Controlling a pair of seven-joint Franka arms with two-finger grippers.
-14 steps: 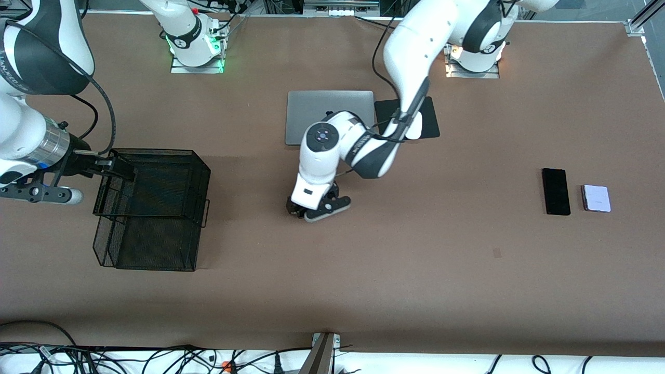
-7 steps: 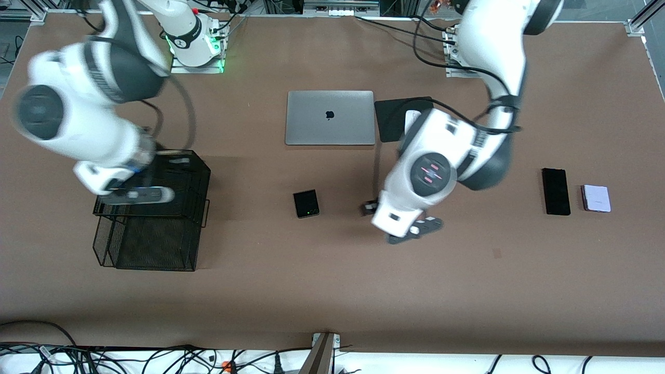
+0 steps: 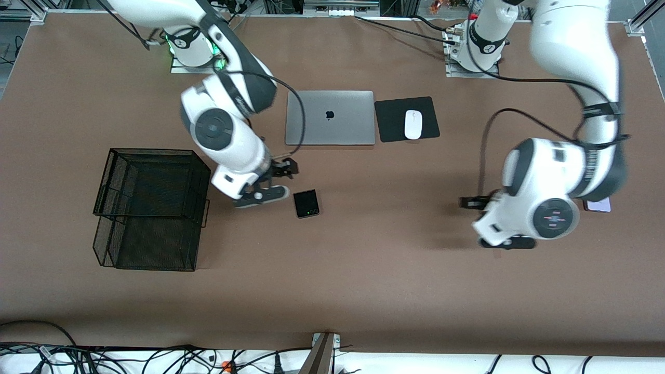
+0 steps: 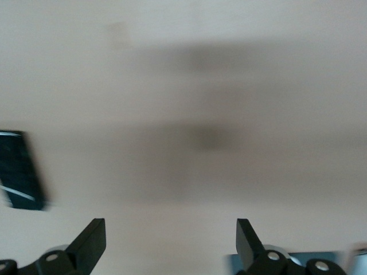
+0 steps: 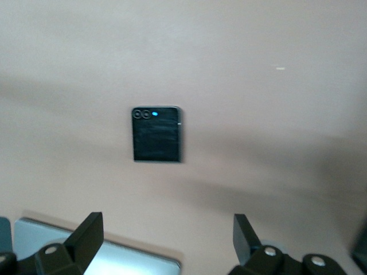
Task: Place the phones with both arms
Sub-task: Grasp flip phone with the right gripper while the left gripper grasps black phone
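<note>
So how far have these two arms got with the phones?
Done: the small black phone lies on the table, nearer the camera than the laptop. In hand: nothing; the right claw hangs open beside that phone, the left claw open over bare table. The basket holds no phone.

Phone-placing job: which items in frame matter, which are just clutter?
Job:
small black phone
long black phone, at the left wrist view's edge
pale phone, mostly hidden under the left arm
right gripper, fingers open, over the table by the small black phone
left gripper, fingers open, near the long black phone

Lying about:
laptop
mouse
mouse pad
wire basket
</note>
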